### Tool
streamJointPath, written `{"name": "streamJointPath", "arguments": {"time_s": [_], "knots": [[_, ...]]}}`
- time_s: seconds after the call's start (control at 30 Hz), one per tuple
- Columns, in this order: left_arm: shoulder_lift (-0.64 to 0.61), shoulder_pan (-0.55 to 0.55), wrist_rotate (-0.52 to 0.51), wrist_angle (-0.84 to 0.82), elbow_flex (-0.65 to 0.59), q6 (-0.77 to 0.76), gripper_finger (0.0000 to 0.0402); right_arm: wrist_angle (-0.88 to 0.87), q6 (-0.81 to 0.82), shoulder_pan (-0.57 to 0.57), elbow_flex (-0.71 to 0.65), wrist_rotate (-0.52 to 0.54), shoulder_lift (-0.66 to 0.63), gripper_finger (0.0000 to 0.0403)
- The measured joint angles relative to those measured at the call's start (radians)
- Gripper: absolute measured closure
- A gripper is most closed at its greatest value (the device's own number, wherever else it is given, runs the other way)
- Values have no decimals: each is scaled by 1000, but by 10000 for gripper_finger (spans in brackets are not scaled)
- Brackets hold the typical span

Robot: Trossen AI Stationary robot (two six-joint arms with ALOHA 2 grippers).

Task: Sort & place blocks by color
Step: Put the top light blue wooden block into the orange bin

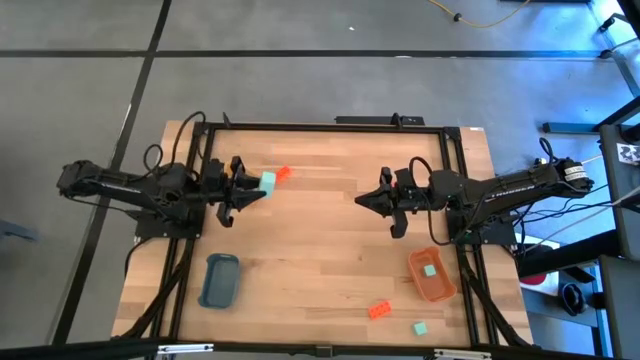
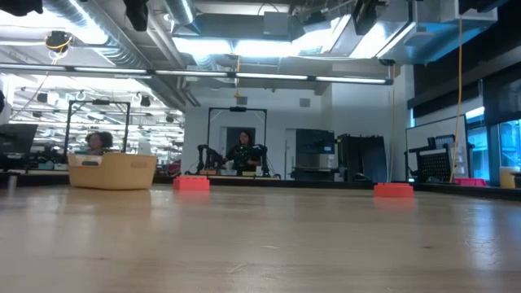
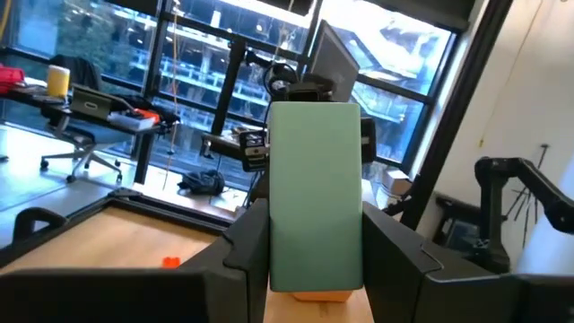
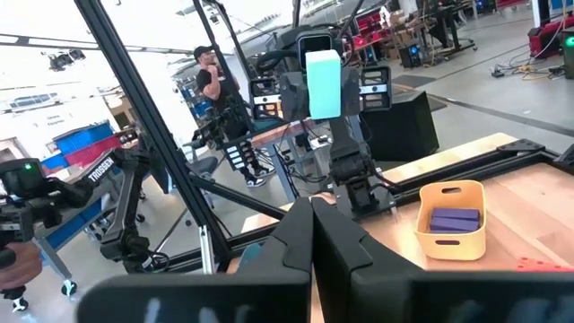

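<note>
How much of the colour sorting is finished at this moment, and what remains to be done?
Done: a sorted mint block lies in the orange tray, and purple blocks lie in the yellow tray.
In hand: the left pincer grips a raised mint block.
Left: a far orange-red brick, a near orange-red brick and a loose mint block lie on the table. The right pincer is shut and empty.

The wooden table [image 1: 330, 240] stands on a grey concrete floor [image 1: 80, 100] crossed by dark seams. Beyond the table's far edge, the room is a long open workshop lit by ceiling strip lights [image 2: 269, 77] under exposed ducts [image 2: 106, 41]. Tall windows [image 3: 206, 72] with dark frames rise behind the table on one side, with an office chair [image 3: 85, 148] before them. A person [image 2: 242, 155] sits far behind the table.
</note>
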Motion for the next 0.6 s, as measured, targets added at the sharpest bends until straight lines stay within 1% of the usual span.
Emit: {"name": "streamJointPath", "arguments": {"time_s": [0.6], "knots": [[-1, 0, 47, -6, 0, 1, 279, 12, 11, 0, 0, -1, 0, 403]]}}
